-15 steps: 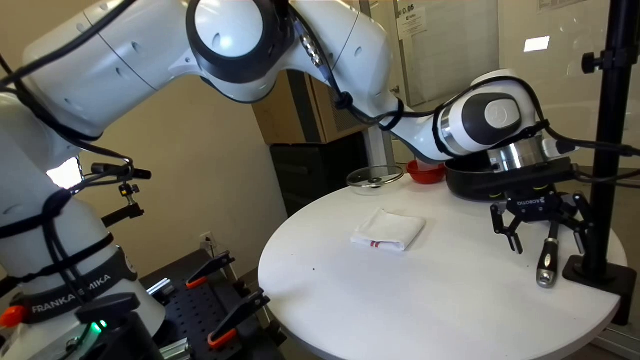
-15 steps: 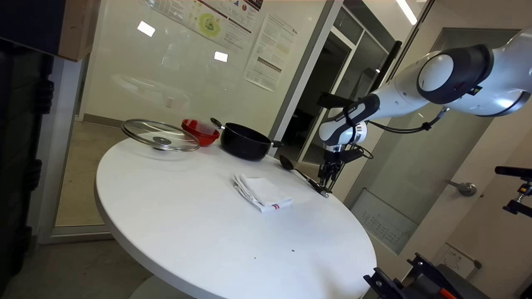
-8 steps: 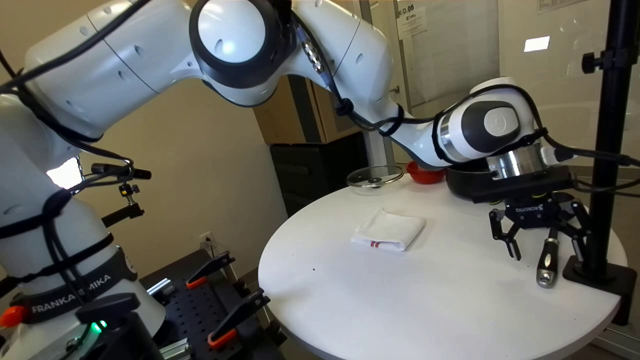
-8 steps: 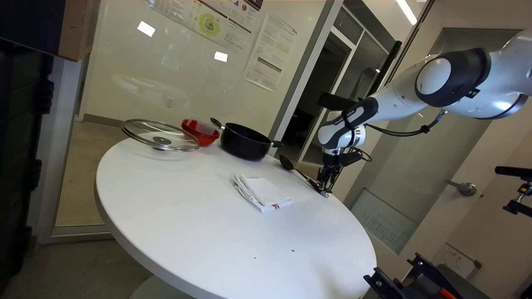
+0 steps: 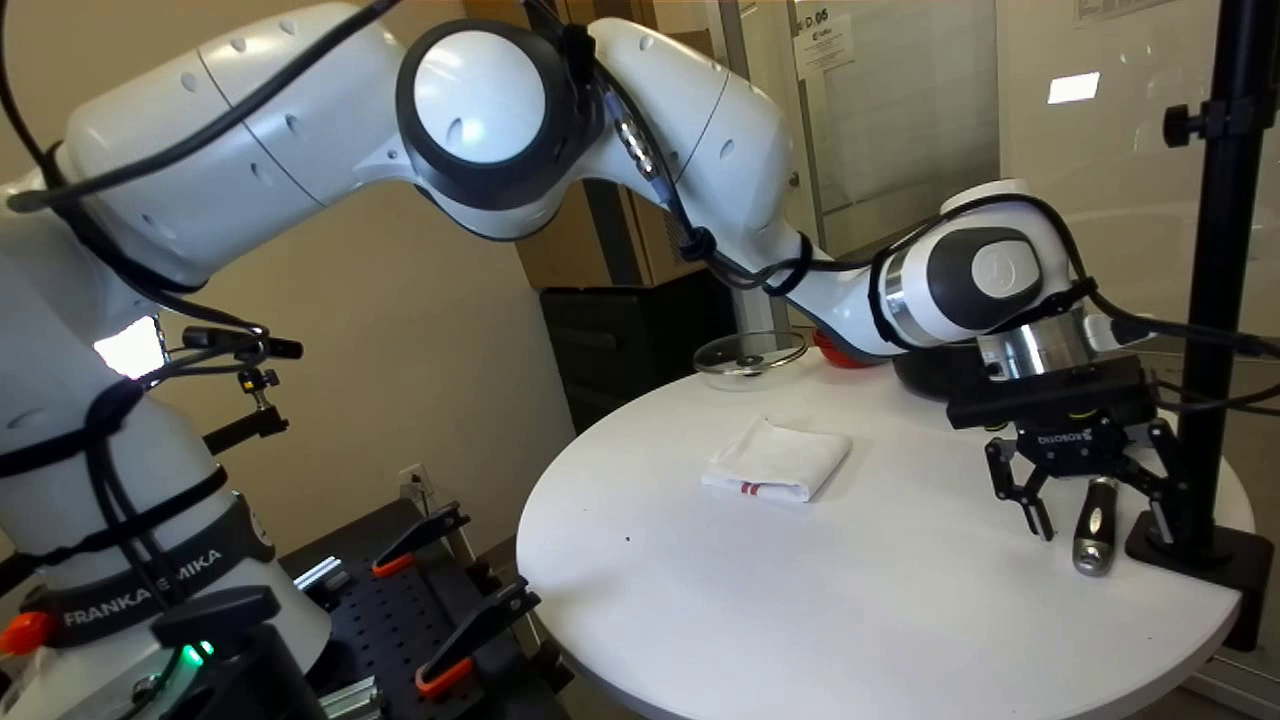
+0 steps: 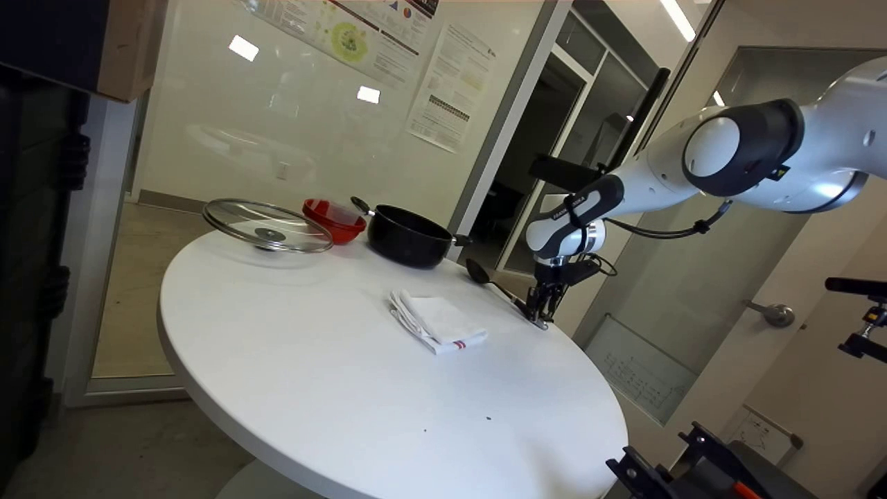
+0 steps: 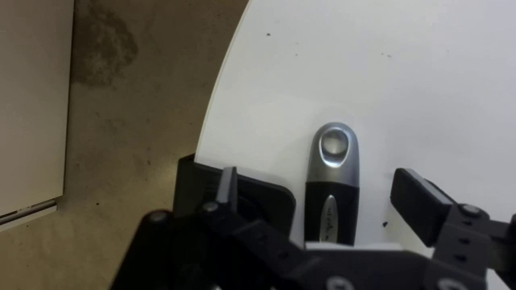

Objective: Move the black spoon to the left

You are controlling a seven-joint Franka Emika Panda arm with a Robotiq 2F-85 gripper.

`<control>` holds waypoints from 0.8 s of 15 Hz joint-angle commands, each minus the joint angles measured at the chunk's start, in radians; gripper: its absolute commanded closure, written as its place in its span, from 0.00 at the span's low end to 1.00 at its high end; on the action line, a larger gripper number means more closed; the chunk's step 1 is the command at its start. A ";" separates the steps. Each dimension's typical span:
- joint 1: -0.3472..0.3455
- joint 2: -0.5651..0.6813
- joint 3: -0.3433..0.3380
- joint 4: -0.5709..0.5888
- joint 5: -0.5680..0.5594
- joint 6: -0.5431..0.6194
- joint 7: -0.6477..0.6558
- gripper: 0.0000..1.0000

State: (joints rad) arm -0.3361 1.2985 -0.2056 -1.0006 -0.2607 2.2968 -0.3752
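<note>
The black spoon lies on the white table near its edge. Its dark handle with a silvery end (image 5: 1096, 525) shows in an exterior view, where the arm and gripper hide its bowl. In an exterior view its black bowl (image 6: 477, 271) shows, pointing toward the pot. My gripper (image 5: 1105, 532) is open, pointing down low over the handle, with one finger on each side. In the wrist view the handle (image 7: 332, 189) lies between the open fingers (image 7: 323, 195), with a gap on both sides. The gripper's body hides the rest of the spoon there.
A black stand pole (image 5: 1208, 290) with a flat base (image 5: 1240, 560) stands close beside the handle and one finger. A folded white cloth (image 5: 778, 462) lies mid-table. A black pot (image 6: 409, 237), red bowl (image 6: 334, 220) and glass lid (image 6: 268, 227) stand at the back.
The arm has come down, lowering the open gripper closer to the table around the spoon's handle. The spoon has not moved.
</note>
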 commanded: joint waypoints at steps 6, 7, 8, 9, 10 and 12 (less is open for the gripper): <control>0.000 0.085 -0.005 0.116 -0.007 0.003 0.007 0.73; 0.000 0.087 -0.005 0.120 -0.006 0.003 0.006 0.81; -0.001 0.088 -0.001 0.123 -0.003 -0.001 0.004 0.88; -0.002 0.087 -0.001 0.129 -0.003 -0.004 0.004 0.92; -0.005 0.091 0.002 0.135 0.001 -0.009 0.002 0.92; -0.006 0.091 0.003 0.139 0.004 -0.013 0.005 0.92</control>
State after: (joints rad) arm -0.3353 1.3489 -0.2040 -0.9261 -0.2607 2.2939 -0.3752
